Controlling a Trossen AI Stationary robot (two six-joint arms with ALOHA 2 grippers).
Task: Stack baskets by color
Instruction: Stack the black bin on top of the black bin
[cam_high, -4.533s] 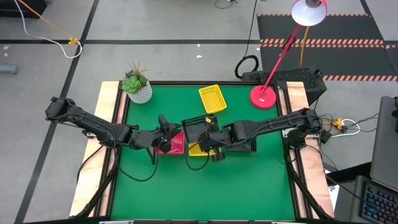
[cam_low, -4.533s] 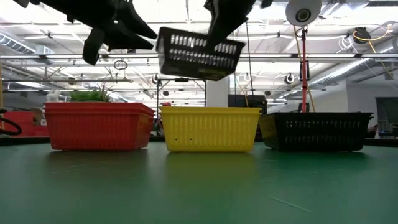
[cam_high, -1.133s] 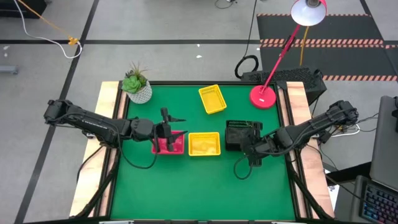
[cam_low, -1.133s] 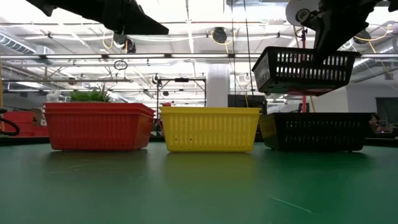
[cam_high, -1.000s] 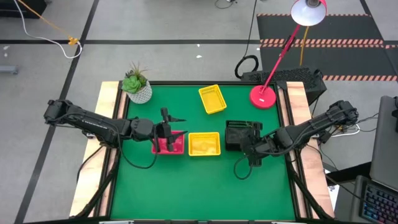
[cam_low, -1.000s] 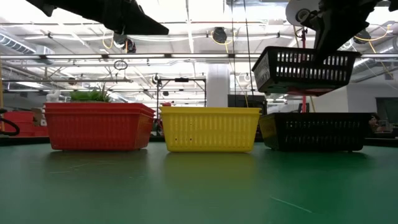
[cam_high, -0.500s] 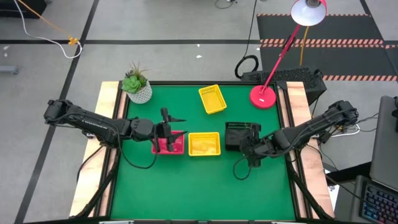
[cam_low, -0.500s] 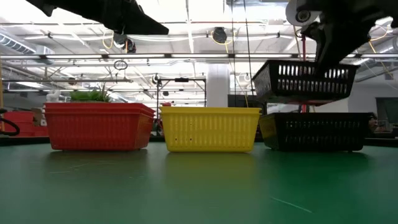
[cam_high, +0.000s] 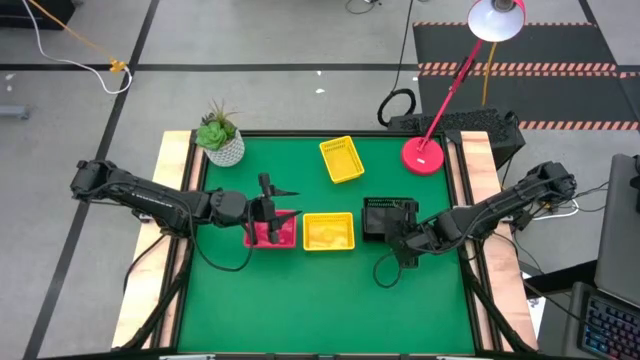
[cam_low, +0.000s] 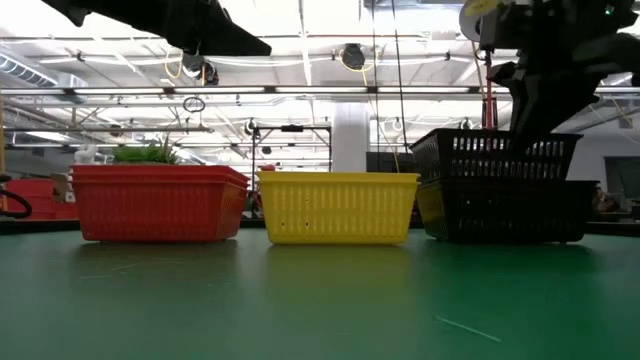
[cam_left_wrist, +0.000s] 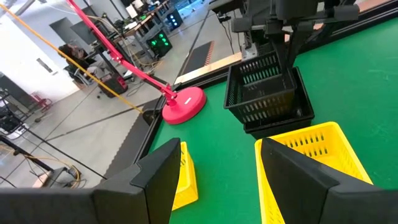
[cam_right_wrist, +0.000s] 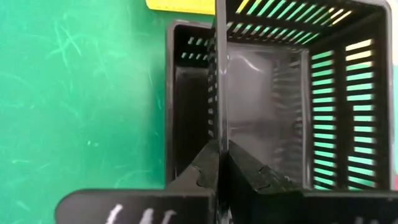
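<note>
Black basket hangs pinched in right gripper, partly nested in black stack.

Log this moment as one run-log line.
right gripper: shut on black basket wall | basket: partly nested in black stack | left gripper: open above red basket

Green table (baskets, pot, lamp).
</note>
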